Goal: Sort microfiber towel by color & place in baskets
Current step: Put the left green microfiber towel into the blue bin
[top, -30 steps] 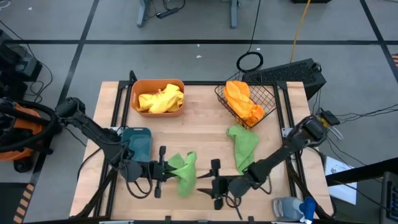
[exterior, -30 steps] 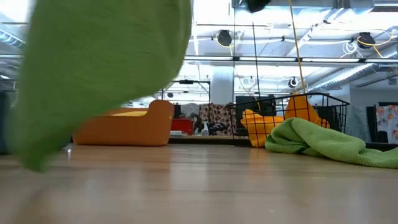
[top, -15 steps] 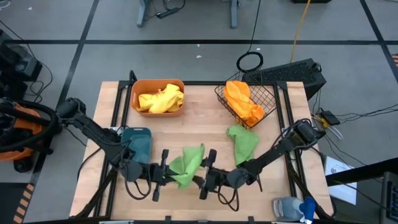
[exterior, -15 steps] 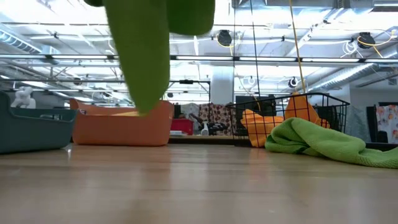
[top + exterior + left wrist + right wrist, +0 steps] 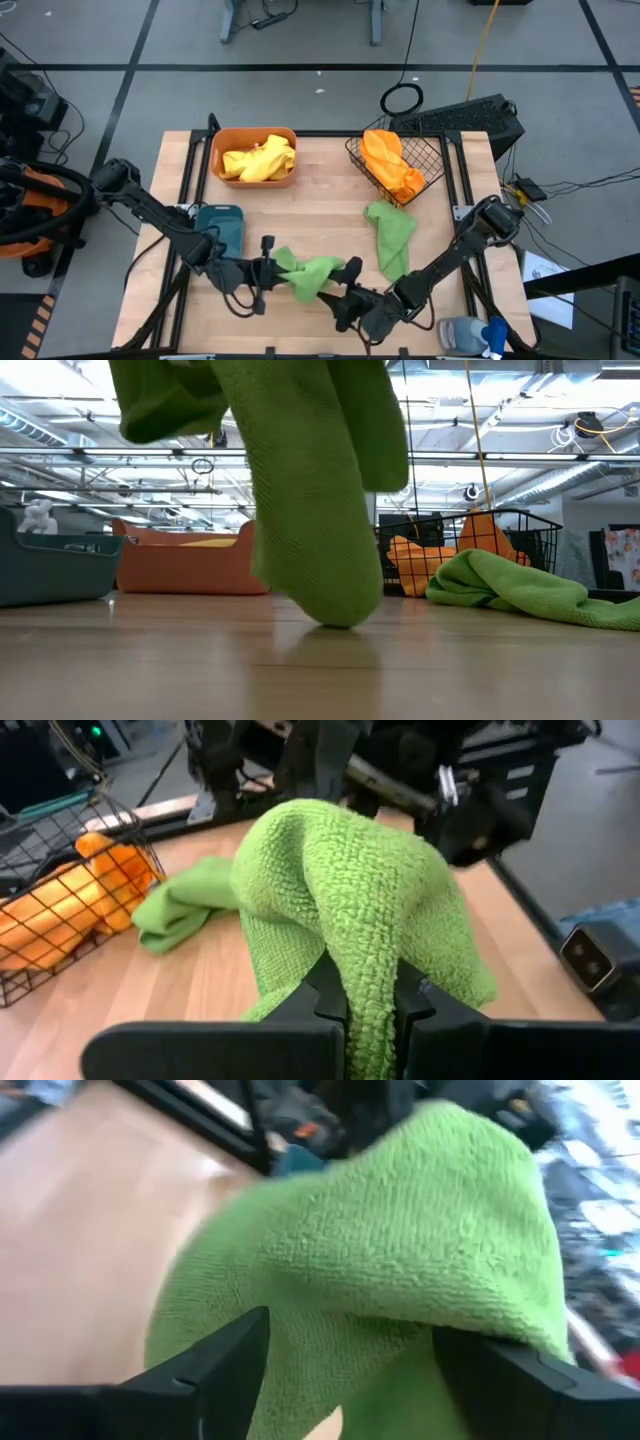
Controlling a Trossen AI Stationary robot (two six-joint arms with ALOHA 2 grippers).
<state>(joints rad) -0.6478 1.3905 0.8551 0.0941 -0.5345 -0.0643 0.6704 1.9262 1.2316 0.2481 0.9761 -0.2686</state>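
My left gripper (image 5: 268, 272) is shut on a green towel (image 5: 305, 273) near the table's front middle. The towel bulges out past the fingers (image 5: 330, 1005) and hangs low over the wood (image 5: 320, 560). My right gripper (image 5: 348, 280) stands open at the towel's right end, one finger (image 5: 230, 1350) on either side of the cloth (image 5: 400, 1260). A second green towel (image 5: 392, 235) lies crumpled on the table. The orange tub (image 5: 254, 155) holds yellow towels, the wire basket (image 5: 397, 160) holds an orange one, and the teal tub (image 5: 222, 228) stands by my left arm. My left gripper pinches a bunched fold of the green towel (image 5: 362, 982) between its two fingers, in more than one layer. The fingers come from the table's left, slanting slightly down. The cloth humps up beyond them and hangs slack below (image 5: 330, 610). I cannot tell whether my right gripper touches the towel.
A spray bottle (image 5: 470, 335) with a blue cap lies at the table's near right corner. Bare wood (image 5: 320, 195) lies between the tubs and the grippers. Metal frame rails (image 5: 185, 185) run along the table's sides.
My right gripper has swung in toward the held towel and rolled, ending at its right end. My left gripper has sunk a little. The towel, first hanging in a narrow bunch below my left gripper, is now spread sideways toward my right gripper and hangs lower.
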